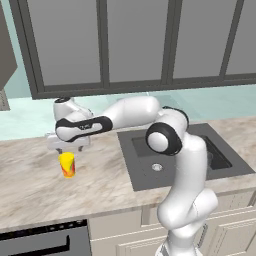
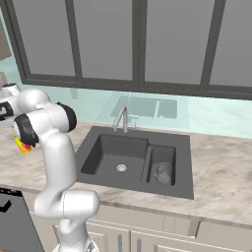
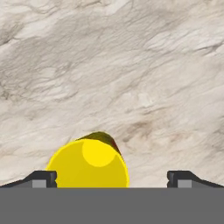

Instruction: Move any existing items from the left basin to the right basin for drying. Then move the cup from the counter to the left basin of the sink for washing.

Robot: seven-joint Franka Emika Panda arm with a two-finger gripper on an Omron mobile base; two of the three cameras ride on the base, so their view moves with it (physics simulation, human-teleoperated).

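Observation:
The yellow cup [image 1: 67,164] with red-orange patches stands upright on the beige counter [image 1: 30,185], left of the sink [image 1: 131,170]. My gripper [image 1: 67,149] hangs open just above it, pointing down. In the hand view the cup [image 3: 89,164] sits between the fingertips [image 3: 42,178], closer to the left one, with nothing gripped. A sliver of the cup [image 2: 21,145] peeks out behind my arm. The small dark grey cylinder [image 2: 164,172] lies in the narrow right basin [image 2: 162,156]. The left basin [image 2: 110,152] holds just its silver drain [image 2: 121,168].
A slim silver faucet [image 2: 120,118] stands behind the sink. A dark appliance top [image 1: 45,240] sits below the counter's front edge at the lower left. My arm's elbow [image 1: 165,137] hangs over the sink. Tall glass panes [image 1: 125,40] line the back wall.

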